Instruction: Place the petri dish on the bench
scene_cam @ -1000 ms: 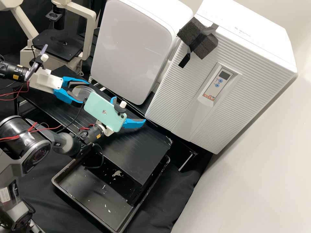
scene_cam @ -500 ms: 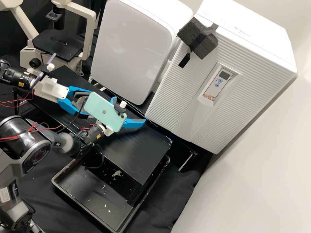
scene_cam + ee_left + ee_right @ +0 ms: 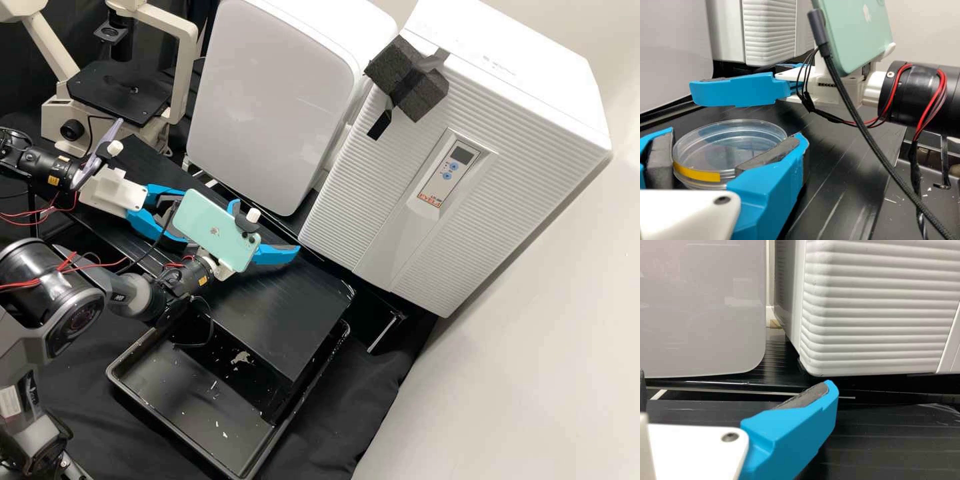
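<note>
from my seat i see dark grey arms with rounded black joint housings [image 3: 37, 263], yellow stickers [image 3: 203, 281] and red wires [image 3: 942, 82]. my left gripper [image 3: 177, 217] and right gripper [image 3: 267, 228] have white bodies, bright blue fingers [image 3: 765, 197] and dark grey pads [image 3: 770, 154]; a dark screw [image 3: 722, 200] sits in one white plate. the right arm wears a mint-green phone [image 3: 217, 227], a white knob [image 3: 253, 215] and a braided black cable [image 3: 860, 117].

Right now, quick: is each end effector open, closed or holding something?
Left end effector: closed, holding the petri dish.
Right end effector: open, holding nothing.
</note>
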Available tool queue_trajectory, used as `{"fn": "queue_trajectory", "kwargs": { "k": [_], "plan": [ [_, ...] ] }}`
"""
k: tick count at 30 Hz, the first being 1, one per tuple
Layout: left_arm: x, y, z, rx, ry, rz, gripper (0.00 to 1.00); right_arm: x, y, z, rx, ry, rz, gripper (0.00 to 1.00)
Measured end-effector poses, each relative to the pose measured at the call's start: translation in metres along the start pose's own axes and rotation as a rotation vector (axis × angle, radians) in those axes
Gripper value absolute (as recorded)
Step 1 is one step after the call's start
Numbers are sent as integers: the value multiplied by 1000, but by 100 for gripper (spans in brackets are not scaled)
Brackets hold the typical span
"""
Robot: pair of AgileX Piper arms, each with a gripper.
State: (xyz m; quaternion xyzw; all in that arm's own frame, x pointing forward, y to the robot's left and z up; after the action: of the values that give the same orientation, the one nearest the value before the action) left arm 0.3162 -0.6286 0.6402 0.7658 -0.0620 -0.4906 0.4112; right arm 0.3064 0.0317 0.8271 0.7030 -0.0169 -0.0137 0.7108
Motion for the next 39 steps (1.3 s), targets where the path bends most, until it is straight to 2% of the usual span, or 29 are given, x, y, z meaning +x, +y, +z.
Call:
{"fn": "queue_trajectory", "kwargs": {
  "k": [7,17,23,30,32,34,38,39],
  "plan": [
    [2,-4,-3,6,9,4,100,0,0,0,0,0,0,100],
    [0,-2,-8,3,22,9,100,0,0,0,0,0,0,100],
    [-13,1,-12,4,38,12,100,0,0,0,0,0,0,100],
    [-38,-1,0,51,-48,25,100,0,0,0,0,0,0,100],
    [-48,0,2,50,-70,55,100,0,0,0,0,0,0,100],
    [-58,3,3,68,-74,94,100,0,0,0,0,0,0,100],
    [-82,5,-5,149,31,194,100,0,0,0,0,0,0,100],
    [-87,6,-9,159,73,221,100,0,0,0,0,0,0,100]
  ]
}}
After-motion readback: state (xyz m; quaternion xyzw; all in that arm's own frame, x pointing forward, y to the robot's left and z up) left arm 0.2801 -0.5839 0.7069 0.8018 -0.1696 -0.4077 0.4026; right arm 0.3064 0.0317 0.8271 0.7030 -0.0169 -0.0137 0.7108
